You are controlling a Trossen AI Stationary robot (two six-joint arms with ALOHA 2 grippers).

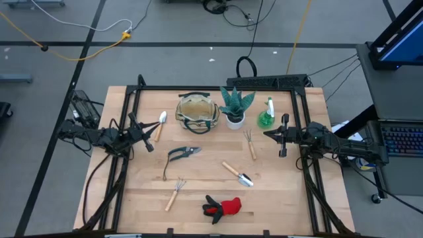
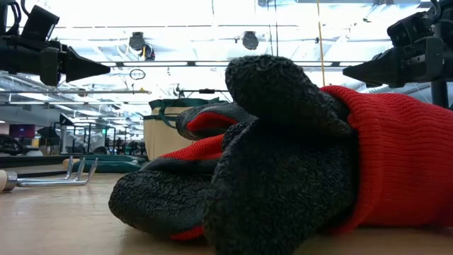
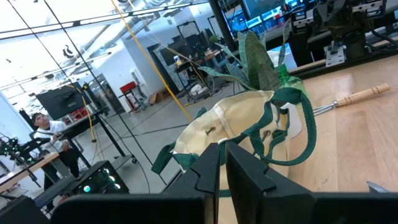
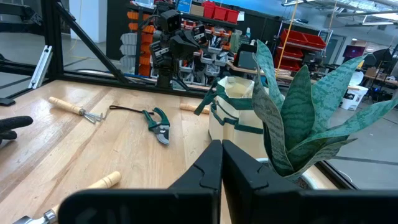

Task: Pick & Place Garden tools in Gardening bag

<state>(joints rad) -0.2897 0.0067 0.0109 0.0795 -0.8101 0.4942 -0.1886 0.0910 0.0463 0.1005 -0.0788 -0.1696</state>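
Nothing is being held by either claw. The bag [image 1: 197, 112] is standing upright at the far middle of the table [image 1: 284, 205], mouth open upward, with the plant [image 1: 234, 106] just to its right and the spray bottle [image 1: 266, 116] farther right. A trowel [image 1: 160, 124] is lying left of the bag, its long axis running near to far, blade pointing far. The shears [image 1: 180, 156] are lying in the middle, their jaws pointing right and a cord trailing toward the near side. A fork [image 1: 250, 143] is lying right of centre, long axis near to far, its tines pointing far. A second trowel [image 1: 237, 173] is lying diagonally, blade pointing near and right. The rake [image 1: 174, 193] is lying near-left, tines pointing far and right. The gloves [image 1: 222, 207] are bunched at the near edge, red cuffs to the right.

The left gripper [image 1: 148, 133] is being held above the table's left side, just beside the first trowel, pointing right toward the bag; its fingers [image 3: 208, 167] are closed narrowly, touching nothing. The right gripper [image 1: 271, 134] is being held over the right side, near the fork, pointing left; its fingers [image 4: 214, 163] are likewise pressed almost together and empty.
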